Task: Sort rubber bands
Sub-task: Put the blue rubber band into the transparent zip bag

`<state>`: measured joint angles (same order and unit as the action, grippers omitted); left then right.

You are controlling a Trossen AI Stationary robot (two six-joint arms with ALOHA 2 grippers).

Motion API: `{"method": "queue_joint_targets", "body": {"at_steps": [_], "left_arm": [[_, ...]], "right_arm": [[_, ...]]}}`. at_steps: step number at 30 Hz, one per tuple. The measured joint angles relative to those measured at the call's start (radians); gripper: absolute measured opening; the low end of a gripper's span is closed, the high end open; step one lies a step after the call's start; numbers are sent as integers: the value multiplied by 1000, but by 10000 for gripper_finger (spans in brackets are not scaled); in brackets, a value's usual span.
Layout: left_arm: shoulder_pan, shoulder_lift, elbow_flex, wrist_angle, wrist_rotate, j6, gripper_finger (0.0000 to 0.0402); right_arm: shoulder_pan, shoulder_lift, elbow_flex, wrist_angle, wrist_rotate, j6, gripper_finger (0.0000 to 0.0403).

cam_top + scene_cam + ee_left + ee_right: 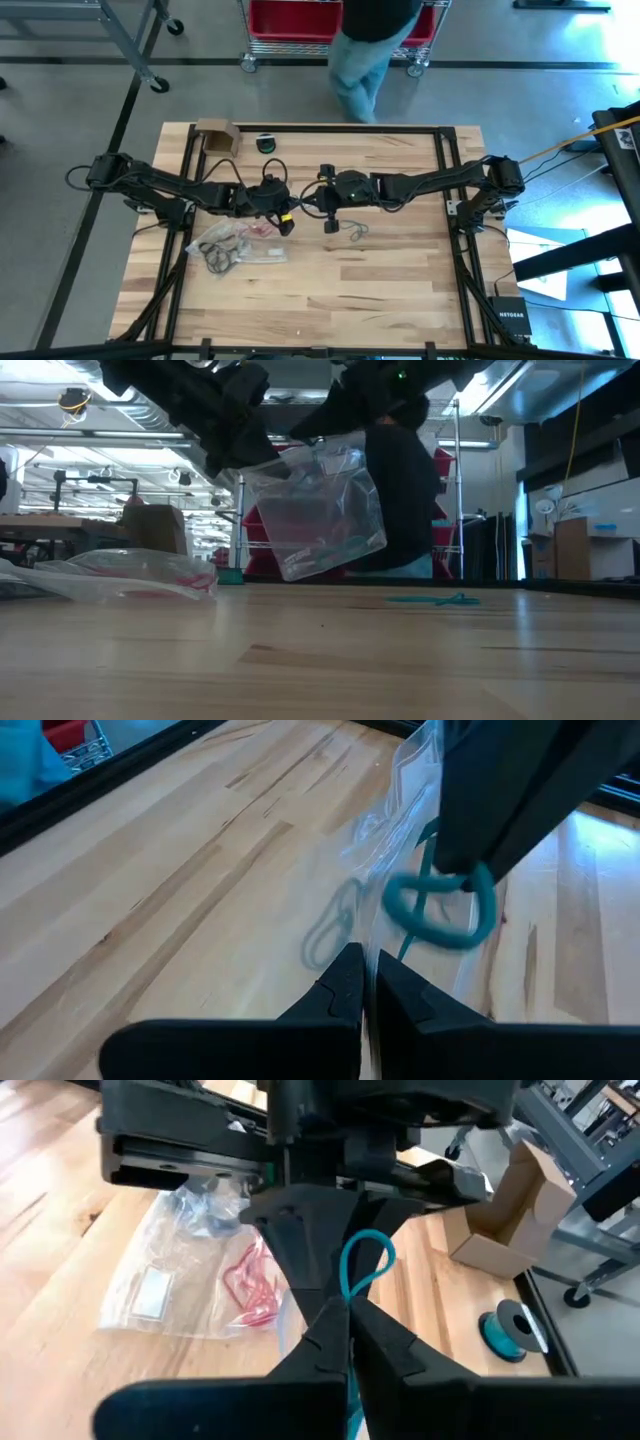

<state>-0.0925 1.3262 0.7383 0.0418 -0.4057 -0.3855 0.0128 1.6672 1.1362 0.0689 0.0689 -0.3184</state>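
A clear zip bag (315, 510) hangs in the air over the table's middle, with a few teal rubber bands (335, 548) at its bottom. My left gripper (286, 218) is shut on the bag. My right gripper (329, 222) faces it at close range, shut on a teal rubber band (365, 1265). One more teal band (355, 231) lies flat on the wood near the right gripper. Two clear bags lie flat at the left, one with black bands (222, 255) and one with red bands (250, 1285). My left gripper pinches an edge of the clear bag (378, 952) between its two fingers, slanting down from the table's left. The bag is lifted clear of the table and hangs tilted below the fingers. My right gripper pinches the teal band between its fingertips (462, 870), slanting down from the table's right. The band's free loop (440, 915) hangs at the fingertips, right beside the bag's clear wall. Whether these fingers also touch the bag, I cannot tell.
A small cardboard box (216, 135) and a teal tape roll (267, 143) stand near the far edge. A person (370, 50) stands beyond the far edge by a red-binned cart. The near half of the table shows bare wood (330, 300).
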Motion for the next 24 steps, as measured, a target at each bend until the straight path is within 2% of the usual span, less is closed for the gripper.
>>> {"method": "queue_joint_targets", "body": {"at_steps": [4,11,15,20,24], "left_arm": [[0,0,0,-1,0,0,0],[0,0,0,-10,33,0,0],[0,0,0,-9,33,0,0],[2,0,0,-8,33,0,0],[2,0,0,-8,33,0,0]], "right_arm": [[0,-2,0,-35,1,-27,27],[2,-5,0,-100,16,-26,119],[16,-45,0,-159,29,-20,158],[52,-144,0,-266,24,108,174],[87,-218,0,-435,17,280,171]]}}
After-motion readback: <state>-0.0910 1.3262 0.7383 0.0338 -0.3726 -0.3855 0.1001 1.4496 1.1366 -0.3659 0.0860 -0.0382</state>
